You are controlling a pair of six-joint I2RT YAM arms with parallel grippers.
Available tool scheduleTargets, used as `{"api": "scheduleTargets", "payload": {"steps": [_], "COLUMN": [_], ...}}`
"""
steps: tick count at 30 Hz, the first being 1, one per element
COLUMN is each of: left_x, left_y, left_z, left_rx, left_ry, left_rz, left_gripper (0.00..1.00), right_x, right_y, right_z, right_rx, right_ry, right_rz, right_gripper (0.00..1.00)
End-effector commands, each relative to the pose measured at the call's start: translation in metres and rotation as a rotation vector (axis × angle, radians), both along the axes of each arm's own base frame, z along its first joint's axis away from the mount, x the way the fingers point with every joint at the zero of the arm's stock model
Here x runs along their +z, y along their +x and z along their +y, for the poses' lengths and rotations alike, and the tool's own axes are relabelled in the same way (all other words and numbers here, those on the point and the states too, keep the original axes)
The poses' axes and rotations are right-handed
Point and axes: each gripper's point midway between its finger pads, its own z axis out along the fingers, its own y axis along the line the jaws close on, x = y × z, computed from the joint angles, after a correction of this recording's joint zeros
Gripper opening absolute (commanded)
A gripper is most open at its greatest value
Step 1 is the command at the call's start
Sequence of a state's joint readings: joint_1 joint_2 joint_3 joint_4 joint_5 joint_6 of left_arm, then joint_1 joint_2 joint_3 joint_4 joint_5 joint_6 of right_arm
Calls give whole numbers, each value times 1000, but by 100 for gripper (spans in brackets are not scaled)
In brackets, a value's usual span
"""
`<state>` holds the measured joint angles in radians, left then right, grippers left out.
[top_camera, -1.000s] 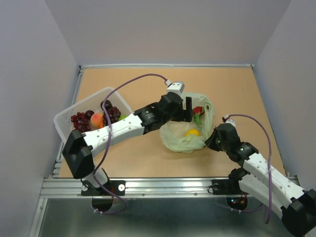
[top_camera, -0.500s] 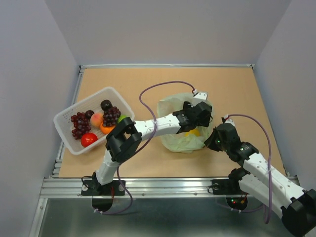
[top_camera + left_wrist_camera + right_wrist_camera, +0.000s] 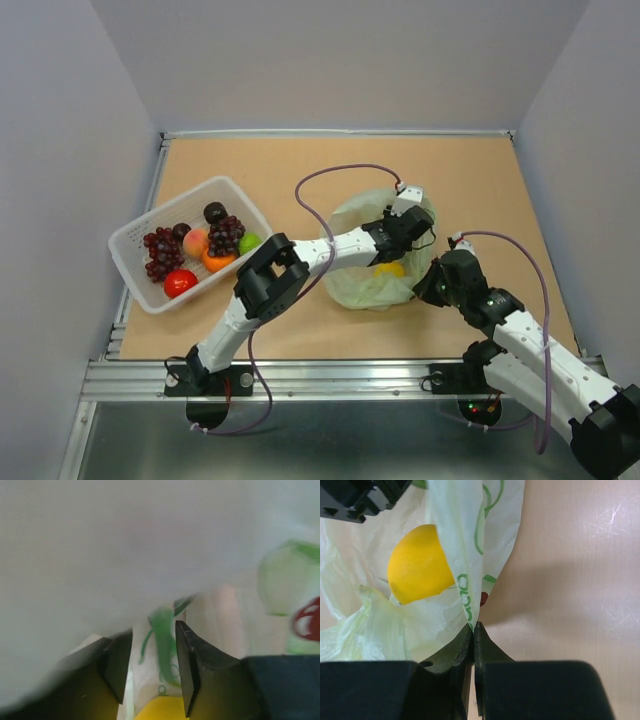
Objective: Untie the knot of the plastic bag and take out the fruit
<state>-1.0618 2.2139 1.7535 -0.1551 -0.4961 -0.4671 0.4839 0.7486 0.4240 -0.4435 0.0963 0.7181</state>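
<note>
The pale green plastic bag lies open at mid-table, and no knot shows. My left gripper reaches down into its mouth. In the left wrist view its jaws stand partly apart, with green-printed bag film behind the gap and the yellow lemon just below. A blurred green-and-red shape shows through the plastic at the right. My right gripper is shut on the bag's right edge; its fingertips pinch the film next to the lemon. The same lemon lies inside the bag.
A white basket stands at the left with a peach, an orange, a lime, dark grapes, red grapes and a red fruit. Grey walls close in the table on three sides.
My left gripper has moved right and down into the bag's mouth, and its jaws have narrowed. The right gripper keeps its hold and has not moved.
</note>
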Motion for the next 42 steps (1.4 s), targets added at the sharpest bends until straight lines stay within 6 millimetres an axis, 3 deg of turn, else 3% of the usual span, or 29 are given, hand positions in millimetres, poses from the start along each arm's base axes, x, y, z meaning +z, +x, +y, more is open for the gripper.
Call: {"api": "scheduleTargets", "payload": {"steps": [1, 2, 5, 7, 8, 10, 14, 17, 18, 19, 21, 22, 23, 24, 26, 27, 34, 39, 41, 42], "left_x": [25, 28, 33, 31, 45, 47, 71, 81, 95, 89, 104, 98, 112, 108, 121, 136, 217, 264, 269, 271], "left_y": [6, 3, -2, -9, -11, -20, -39, -61, -67, -77, -97, -105, -114, -120, -129, -132, -129, -103, -91, -80], "left_z": [-10, -9, -1, 8, 11, 21, 39, 50, 54, 60, 61, 65, 66, 71, 72, 78, 115, 175, 200, 225], "left_rx": [-26, -34, -44, -54, -60, -80, -140, -202, -221, -255, -327, -352, -396, -412, -459, -471, -406, -192, -74, 10], "left_ry": [-20, -18, -10, 8, -8, -5, -15, -31, -54, -31, -58, -46, -79, -76, -121, -154, -251, -312, -322, -322], "left_rz": [-26, -21, -19, -6, -16, -6, -17, 9, 0, 8, 1, 11, -7, 0, -14, -50, -194, -280, -293, -302], "left_gripper": [28, 16, 0, 0, 0, 0, 0, 0, 0, 0, 0, 0, 0, 0, 0, 0, 0, 0, 0, 0], "right_x": [23, 23, 23, 24, 26, 28, 32, 35, 36, 36, 37, 37, 36, 36, 33, 32, 28, 28, 28, 28], "right_y": [13, 13, 14, 16, 17, 19, 23, 28, 29, 30, 32, 32, 33, 33, 33, 34, 34, 32, 31, 30], "right_z": [4, 3, 2, -1, -3, -5, -10, -15, -16, -18, -19, -20, -21, -21, -22, -22, -26, -26, -25, -25], "right_rx": [6, 1, -5, -18, -27, -37, -61, -79, -83, -93, -101, -106, -108, -112, -115, -120, -139, -136, -134, -131], "right_ry": [18, 13, 8, 0, -5, -10, -35, -60, -67, -76, -86, -88, -92, -97, -101, -105, -115, -107, -102, -100], "right_rz": [-73, -73, -76, -85, -94, -105, -125, -136, -139, -143, -146, -147, -144, -143, -135, -131, -124, -127, -128, -129], "right_gripper": [9, 9, 9, 9, 9, 9, 9, 9, 9, 9, 9, 9, 9, 9, 9, 9, 9, 9, 9, 9]}}
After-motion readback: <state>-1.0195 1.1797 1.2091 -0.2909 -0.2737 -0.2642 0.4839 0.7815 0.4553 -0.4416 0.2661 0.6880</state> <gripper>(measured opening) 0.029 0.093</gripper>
